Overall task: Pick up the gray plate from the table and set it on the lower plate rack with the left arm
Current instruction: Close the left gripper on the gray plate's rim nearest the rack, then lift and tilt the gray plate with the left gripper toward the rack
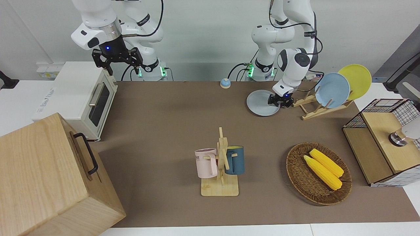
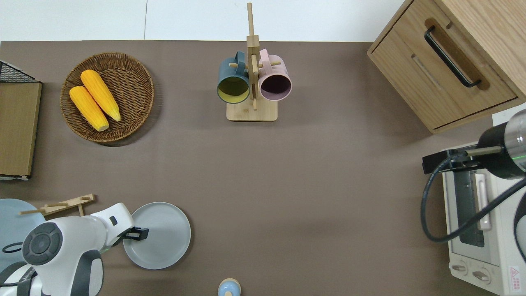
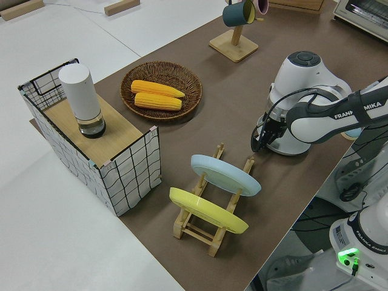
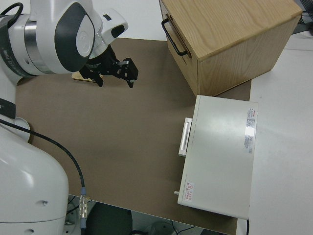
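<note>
The brown table (image 1: 170, 131) lay before a white wall. The gray plate (image 2: 162, 238) sat flat on it near the robots, just beside the rack (image 1: 311, 111) toward the left arm's end, which held a blue plate (image 1: 332, 90) and a yellow plate (image 1: 356, 80). The left gripper (image 2: 139, 234) was down at the plate's rim; whether its fingers pinched it I cannot tell. The plate looked stiff, light and slick, best taken by the rim. The arm read "FRANKA EMIKA". The right gripper (image 1: 117, 60) was parked, fingers spread.
</note>
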`<action>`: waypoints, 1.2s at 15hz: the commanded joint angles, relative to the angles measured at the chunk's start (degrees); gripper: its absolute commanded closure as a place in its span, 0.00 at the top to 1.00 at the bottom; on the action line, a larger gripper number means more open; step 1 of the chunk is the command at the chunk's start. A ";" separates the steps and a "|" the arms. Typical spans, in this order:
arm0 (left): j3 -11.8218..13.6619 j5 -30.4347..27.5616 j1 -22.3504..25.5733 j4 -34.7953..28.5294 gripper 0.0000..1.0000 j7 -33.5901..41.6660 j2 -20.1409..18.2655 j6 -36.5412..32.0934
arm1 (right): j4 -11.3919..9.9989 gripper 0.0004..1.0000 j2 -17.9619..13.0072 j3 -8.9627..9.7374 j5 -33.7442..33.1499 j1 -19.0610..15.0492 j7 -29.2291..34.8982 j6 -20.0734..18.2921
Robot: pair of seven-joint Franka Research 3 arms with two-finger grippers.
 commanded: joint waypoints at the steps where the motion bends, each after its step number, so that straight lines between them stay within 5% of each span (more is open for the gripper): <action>1: 0.58 -0.41 -0.21 1.67 0.00 1.28 -3.97 -6.13 | 0.35 0.99 -0.14 0.29 0.43 -0.41 0.01 -0.83; 12: 3.91 0.73 -0.04 8.44 0.00 1.71 -10.65 -18.17 | 0.35 0.99 -0.14 0.29 0.43 -0.41 -0.08 -0.83; 18: 5.50 8.36 1.63 20.21 0.00 4.00 -11.36 -31.35 | 0.35 0.99 -0.14 0.38 0.43 -0.41 -0.08 -0.83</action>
